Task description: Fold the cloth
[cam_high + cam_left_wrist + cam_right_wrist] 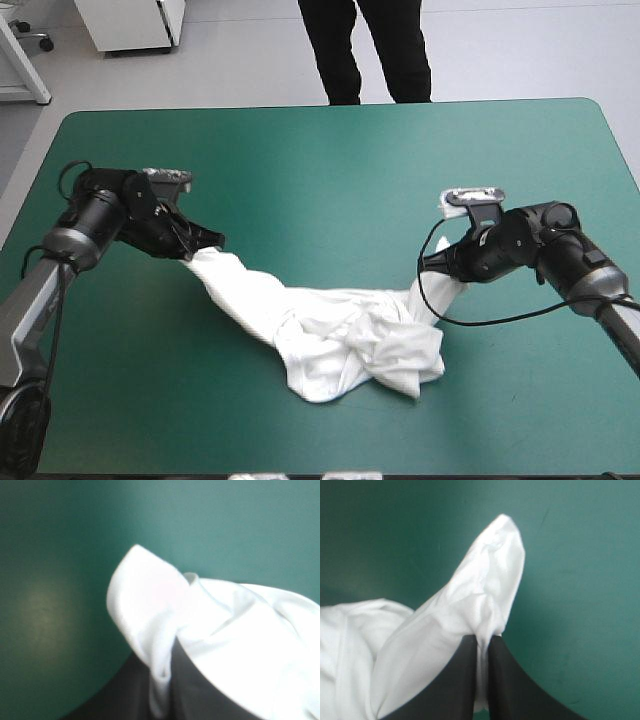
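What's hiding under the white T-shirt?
Only the teal-green cover shows around the T-shirt. The crumpled middle hides whatever lies beneath it, so I cannot tell.

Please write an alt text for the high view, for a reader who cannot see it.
Two robot arms hold a white T-shirt by opposite ends above a teal-green table, the left gripper pinching one end and the right gripper the other. Between them the cloth sags into a crumpled heap on the table.
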Available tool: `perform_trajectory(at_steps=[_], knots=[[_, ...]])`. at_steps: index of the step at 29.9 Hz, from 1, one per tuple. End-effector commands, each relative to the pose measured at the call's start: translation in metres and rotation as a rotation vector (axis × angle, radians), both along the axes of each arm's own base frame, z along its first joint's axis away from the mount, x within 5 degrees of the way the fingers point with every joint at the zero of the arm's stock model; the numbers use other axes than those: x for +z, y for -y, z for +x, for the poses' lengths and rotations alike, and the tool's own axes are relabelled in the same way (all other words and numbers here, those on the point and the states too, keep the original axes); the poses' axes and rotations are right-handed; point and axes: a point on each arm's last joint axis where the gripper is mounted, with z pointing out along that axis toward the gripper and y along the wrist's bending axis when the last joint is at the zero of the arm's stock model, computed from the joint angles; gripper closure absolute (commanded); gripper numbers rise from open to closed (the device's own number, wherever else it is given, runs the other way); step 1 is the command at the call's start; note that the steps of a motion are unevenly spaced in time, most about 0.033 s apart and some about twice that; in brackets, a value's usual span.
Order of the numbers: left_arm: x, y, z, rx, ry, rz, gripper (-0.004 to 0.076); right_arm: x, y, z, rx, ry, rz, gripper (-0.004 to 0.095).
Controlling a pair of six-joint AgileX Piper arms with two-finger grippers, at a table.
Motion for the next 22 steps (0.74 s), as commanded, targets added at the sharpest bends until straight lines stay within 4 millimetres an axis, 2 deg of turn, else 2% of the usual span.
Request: perform_trajectory(at_steps=[1,2,9,14,17,22], knots=[[0.073,-0.003,-0.015,-0.012,0.247,-0.030,0.0733,0.070,0.010,-0.010,0.003,0.231,-0.019,0.0925],[0.093,-0.004,-0.020,-0.011,0.316,-0.041,0.0733,0.087,0.012,-0.013,0.003,0.280,-0.019,0.0925],[0.193,-0.008,-0.048,-0.011,0.647,-0.102,0.0733,0.195,0.027,-0.037,-0.001,0.615,-0.027,0.0925],[0.254,-0.012,-0.077,-0.013,0.867,-0.147,0.0733,0.257,0.036,-0.065,-0.014,0.835,0.021,0.0925],[0.279,-0.013,-0.094,-0.020,0.967,-0.181,0.0733,0.283,0.041,-0.082,-0.024,0.931,0.053,0.0925],[0.315,-0.012,-0.126,-0.072,1.117,-0.267,0.0733,0.309,0.048,-0.105,-0.033,1.022,0.088,0.0925]])
